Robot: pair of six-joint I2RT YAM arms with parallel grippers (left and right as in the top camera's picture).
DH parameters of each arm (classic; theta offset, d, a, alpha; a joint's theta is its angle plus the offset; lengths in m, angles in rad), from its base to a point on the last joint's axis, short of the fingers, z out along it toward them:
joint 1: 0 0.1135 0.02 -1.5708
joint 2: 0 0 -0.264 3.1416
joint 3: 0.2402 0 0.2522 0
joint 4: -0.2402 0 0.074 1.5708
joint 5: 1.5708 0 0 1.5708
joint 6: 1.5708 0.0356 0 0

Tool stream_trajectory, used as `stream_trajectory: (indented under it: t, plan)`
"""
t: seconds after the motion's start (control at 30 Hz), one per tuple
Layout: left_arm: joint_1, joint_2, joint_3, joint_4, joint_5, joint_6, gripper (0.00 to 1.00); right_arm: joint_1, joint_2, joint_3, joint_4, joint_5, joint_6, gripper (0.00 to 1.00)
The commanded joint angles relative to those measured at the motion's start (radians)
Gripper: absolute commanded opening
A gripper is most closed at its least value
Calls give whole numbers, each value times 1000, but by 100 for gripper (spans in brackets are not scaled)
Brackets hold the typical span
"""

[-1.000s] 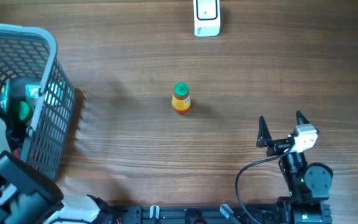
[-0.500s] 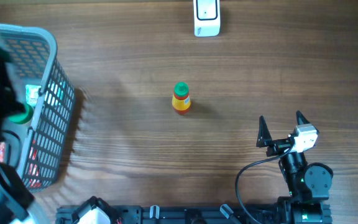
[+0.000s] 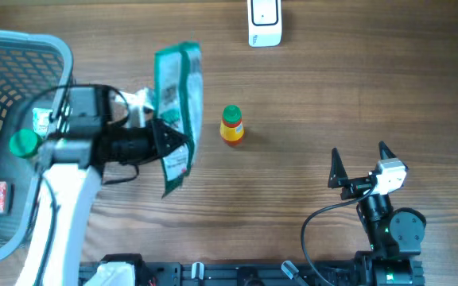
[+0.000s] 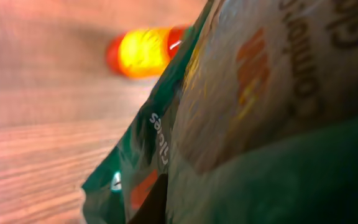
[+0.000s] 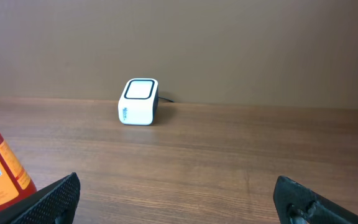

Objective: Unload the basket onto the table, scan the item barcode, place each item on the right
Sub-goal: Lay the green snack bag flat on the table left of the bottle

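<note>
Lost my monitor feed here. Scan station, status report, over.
Left gripper shut on green bag, held beside basket. Right gripper open, empty. Scanner at far edge, bag not there yet. Orange bottle stands near the path.

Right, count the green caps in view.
2: one tops the orange plastic bottle mid-table, one green cap lies in the grey mesh basket; more may hide there.

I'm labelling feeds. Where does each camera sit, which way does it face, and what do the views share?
Overhead: above the table, looking down; both arms show, left claw shut on green bag, right claw open.
Left wrist: on left arm, facing across table; bag fills it, own claw unclear.
Right wrist: low, facing scanner; own fingertips at bottom corners.
Shared: orange bottle, all three.
</note>
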Motion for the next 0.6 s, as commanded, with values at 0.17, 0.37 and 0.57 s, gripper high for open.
stream_trajectory:
  t: [0.17,0.37,0.57]
  plan:
    - [-90,309,-70,89,-87,-229,4,0,-5,-1,3,6,-12,100]
    - [-217,348,-76,113,-585,-572,13,0,-5,-1,4,6,-12,100]
    - [-353,347,-75,192,-557,-591,4,0,-5,-1,4,6,-12,100]
